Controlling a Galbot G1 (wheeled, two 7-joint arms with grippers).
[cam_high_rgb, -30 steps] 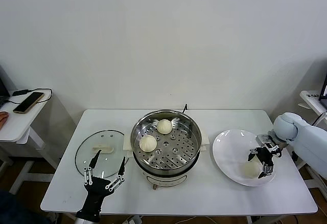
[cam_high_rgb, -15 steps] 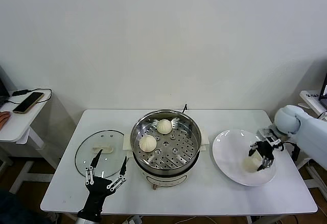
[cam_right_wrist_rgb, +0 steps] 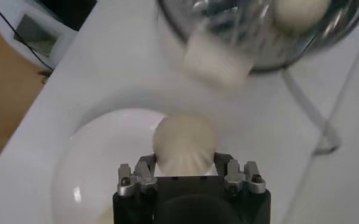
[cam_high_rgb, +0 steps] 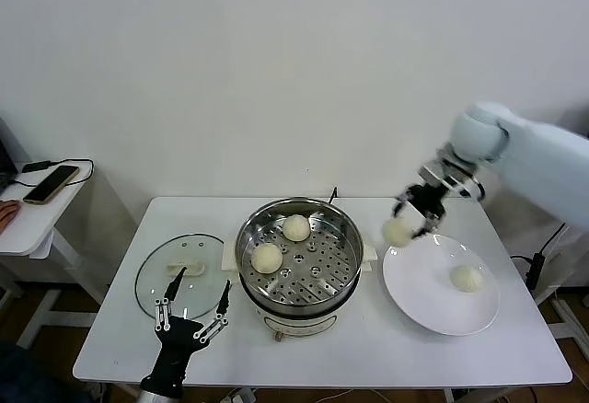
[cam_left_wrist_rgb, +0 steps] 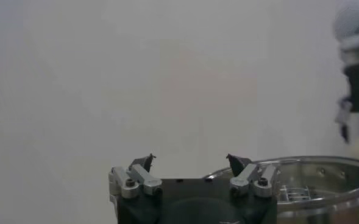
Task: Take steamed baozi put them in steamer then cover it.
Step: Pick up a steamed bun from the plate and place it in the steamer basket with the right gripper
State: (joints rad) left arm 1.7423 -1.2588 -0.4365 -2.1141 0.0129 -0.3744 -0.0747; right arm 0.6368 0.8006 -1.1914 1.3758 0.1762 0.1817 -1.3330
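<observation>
- The steamer [cam_high_rgb: 299, 258] is a large round pot of shiny steel on a white base, standing upright and uncovered, with a perforated steel tray inside.
- Two steamed baozi rest on that tray: one [cam_high_rgb: 296, 227] near the steamer's far wall, another [cam_high_rgb: 266, 258] by its left wall. Both are smooth, round, cream-white, and lie apart.
- A third baozi [cam_high_rgb: 398, 231] is off the table in the air, to the right of the steamer and just outside its rim.
- A fourth baozi [cam_high_rgb: 467, 278] lies well to the right of the steamer.
</observation>
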